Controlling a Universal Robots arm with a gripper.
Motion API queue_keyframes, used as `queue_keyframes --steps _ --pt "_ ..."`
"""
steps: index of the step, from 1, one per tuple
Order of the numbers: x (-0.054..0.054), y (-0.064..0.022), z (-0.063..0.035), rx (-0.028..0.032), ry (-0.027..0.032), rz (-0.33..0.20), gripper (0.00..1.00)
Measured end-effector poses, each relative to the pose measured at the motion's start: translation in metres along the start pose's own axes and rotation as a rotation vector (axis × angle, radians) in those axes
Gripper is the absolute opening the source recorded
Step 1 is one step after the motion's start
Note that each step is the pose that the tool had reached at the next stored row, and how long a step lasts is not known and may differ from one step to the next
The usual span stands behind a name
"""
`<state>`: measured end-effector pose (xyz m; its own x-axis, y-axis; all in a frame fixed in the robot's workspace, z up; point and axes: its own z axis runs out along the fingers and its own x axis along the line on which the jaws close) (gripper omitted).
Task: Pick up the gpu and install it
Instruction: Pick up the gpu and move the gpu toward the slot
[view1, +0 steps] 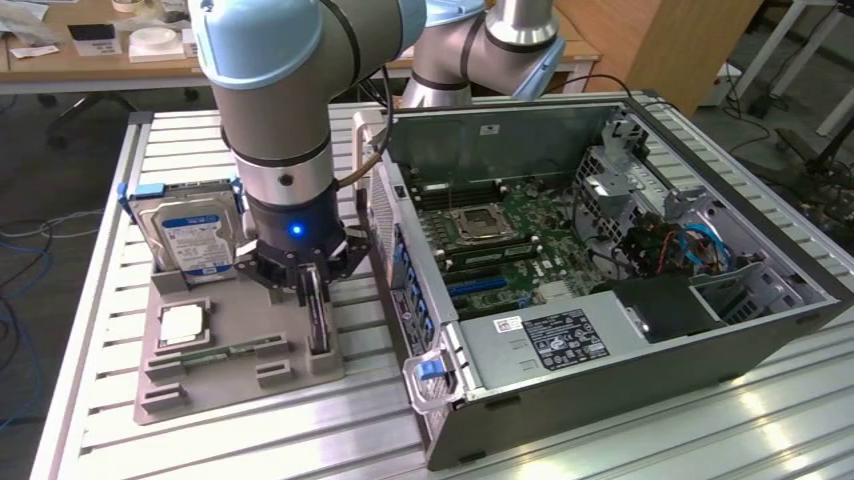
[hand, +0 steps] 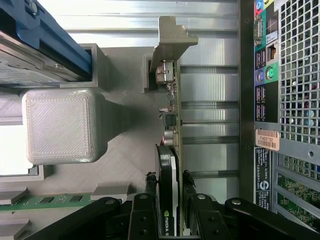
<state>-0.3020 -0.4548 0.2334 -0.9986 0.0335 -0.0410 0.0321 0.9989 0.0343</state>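
nearest my wrist camera sits my claw (hand: 169, 187), closed partway on the gpu (hand: 166, 165), one black finger (hand: 142, 210) pressed to the cooler face and the other against the green board. the card stands on edge in its slot on the grey tray (hand: 125, 150), with its silver bracket (hand: 170, 45) at the far end. from the exterior view my claw (view1: 310, 290) points straight down over the gpu (view1: 318, 322) at the tray's (view1: 240, 330) edge nearest the open computer case (view1: 601, 250). a memory stick (view1: 220, 352) stands on edge in the tray, and a hard drive (view1: 191, 235) stands upright at its back. all rests on the slatted metal table (view1: 174, 140).
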Motion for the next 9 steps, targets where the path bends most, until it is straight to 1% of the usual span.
queue_keyframes --steps 4,5,9 --pt "0.0000 0.0000 -0.0001 0.0001 0.0003 0.000 0.32" --pt "0.0000 0.0000 -0.0001 0.0001 0.0001 0.000 0.27" --pt "0.0000 0.0000 0.0000 0.0000 0.0001 0.000 0.27"
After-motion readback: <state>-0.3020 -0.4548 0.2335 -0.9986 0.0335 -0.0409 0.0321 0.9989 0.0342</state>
